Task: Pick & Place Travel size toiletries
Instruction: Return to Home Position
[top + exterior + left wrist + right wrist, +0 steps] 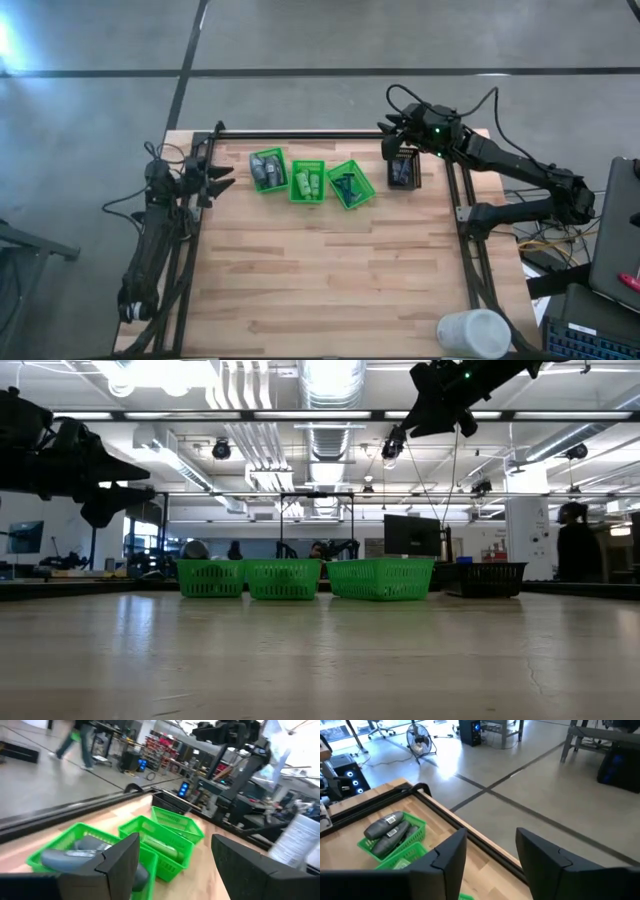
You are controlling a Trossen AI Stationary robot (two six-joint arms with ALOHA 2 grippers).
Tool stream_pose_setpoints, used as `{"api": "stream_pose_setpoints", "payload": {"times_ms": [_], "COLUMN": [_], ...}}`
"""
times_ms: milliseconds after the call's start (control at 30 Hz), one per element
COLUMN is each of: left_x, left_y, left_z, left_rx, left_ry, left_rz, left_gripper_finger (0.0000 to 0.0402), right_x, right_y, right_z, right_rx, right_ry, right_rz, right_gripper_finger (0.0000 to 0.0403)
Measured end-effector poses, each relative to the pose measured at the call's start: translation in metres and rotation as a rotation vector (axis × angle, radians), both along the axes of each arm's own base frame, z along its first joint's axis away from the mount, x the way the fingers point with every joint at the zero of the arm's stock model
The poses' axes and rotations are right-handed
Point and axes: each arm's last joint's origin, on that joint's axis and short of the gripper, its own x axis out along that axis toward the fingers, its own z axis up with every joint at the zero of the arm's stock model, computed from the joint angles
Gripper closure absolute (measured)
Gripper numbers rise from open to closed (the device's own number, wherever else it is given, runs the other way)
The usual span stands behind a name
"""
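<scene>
Left jaws: spread wide, gripping nothing, dark fingers well apart. Poised at the left edge of the surface, in the upper left of the high view, facing the row of baskets.

Right jaws: partly open and empty, fingers parted. Raised above the black basket, right of centre near the top of the high view. High in the upper right of the low view, well clear of the surface.

Outward from there, along the far side of the surface in the upper middle of the high view: three green mesh baskets in a row, with the black one just to their right.
- Left green basket: dark grey tubes lying side by side inside.
- Middle green basket: bright green little bottles inside.
- Right green basket, turned at an angle to the other two: thin black-and-green sticks inside.
- Black basket: bluish items inside.

Lower right of the high view, at the corner of the surface and well apart from the baskets: a big white cylinder.

Right edge of the low view, in the room beyond: a person standing.
</scene>
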Motion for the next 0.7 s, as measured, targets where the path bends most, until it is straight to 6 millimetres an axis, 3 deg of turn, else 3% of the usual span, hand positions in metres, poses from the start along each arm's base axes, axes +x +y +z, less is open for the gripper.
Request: {"api": "stream_pose_setpoints", "payload": {"times_ms": [300, 500, 567, 700], "left_x": [-0.001, -0.002, -0.003, -0.013], "left_y": [-0.002, -0.002, 0.001, 0.009], "left_z": [0.01, 0.008, 0.01, 0.016], "left_rx": [0.184, 0.108, 0.187, 0.462], "left_ry": [0.007, -0.006, 0.021, 0.225], "left_rz": [0.028, 0.109, 0.232, 0.664], "left_gripper_finger": [0.0149, 0.0149, 0.0149, 0.0149], "right_x": [0.0, -0.001, -0.001, -0.001], "right_y": [0.001, 0.001, 0.001, 0.001], "right_z": [-0.001, -0.004, -0.005, -0.005], "right_rx": [0.013, 0.027, 0.032, 0.031], "right_ry": [0.004, 0.03, 0.038, 0.042], "right_rz": [-0.001, -0.001, -0.001, -0.001], "right_gripper_finger": [0.0214, 0.0203, 0.02, 0.0195]}}
